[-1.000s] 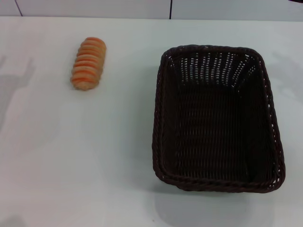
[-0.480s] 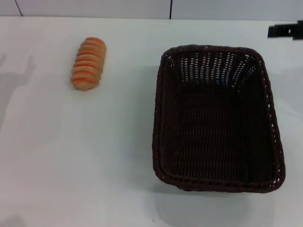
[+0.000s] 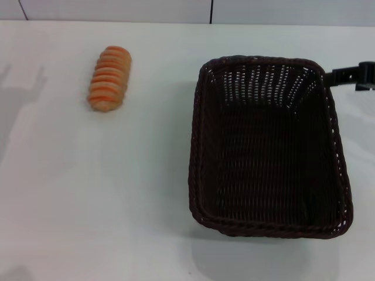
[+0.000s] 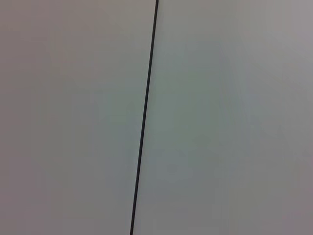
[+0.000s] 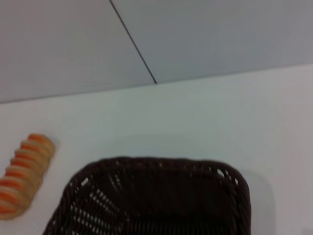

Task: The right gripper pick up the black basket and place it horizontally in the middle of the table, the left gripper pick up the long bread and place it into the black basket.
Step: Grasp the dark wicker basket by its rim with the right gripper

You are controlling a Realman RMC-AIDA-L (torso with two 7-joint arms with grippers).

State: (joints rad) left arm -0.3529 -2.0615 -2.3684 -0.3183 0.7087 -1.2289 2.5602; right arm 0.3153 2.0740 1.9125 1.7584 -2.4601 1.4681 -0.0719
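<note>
A white desk (image 3: 146, 193) fills the head view, with two things resting on it; toward the robot's right sits the black basket (image 3: 269, 146), a large rectangular woven basket with a braided rim and openwork sides, standing upright with its open top facing up and its long sides running away from the robot; nothing lies inside it. Well apart from it, toward the robot's left and farther back on the desk, lies the long bread (image 3: 109, 78), a small ridged loaf in tan and orange stripes, lying flat with its length also running away from the robot.

At the far right edge of the head view, the right end effector (image 3: 353, 76) shows as a dark bar reaching in just beside the basket's far right corner (only a small part of it is in view); whether it is released or clenched cannot be told, and whether it touches the rim cannot be told either.

The right wrist view looks across the basket's (image 5: 156, 198) far end toward a grey wall panel (image 5: 210, 34), with the bread (image 5: 24, 171) off to one side on the desk (image 5: 195, 117); the left wrist view shows only pale wall panels with a thin dark seam (image 4: 145, 112); the left end effector appears in no view.
</note>
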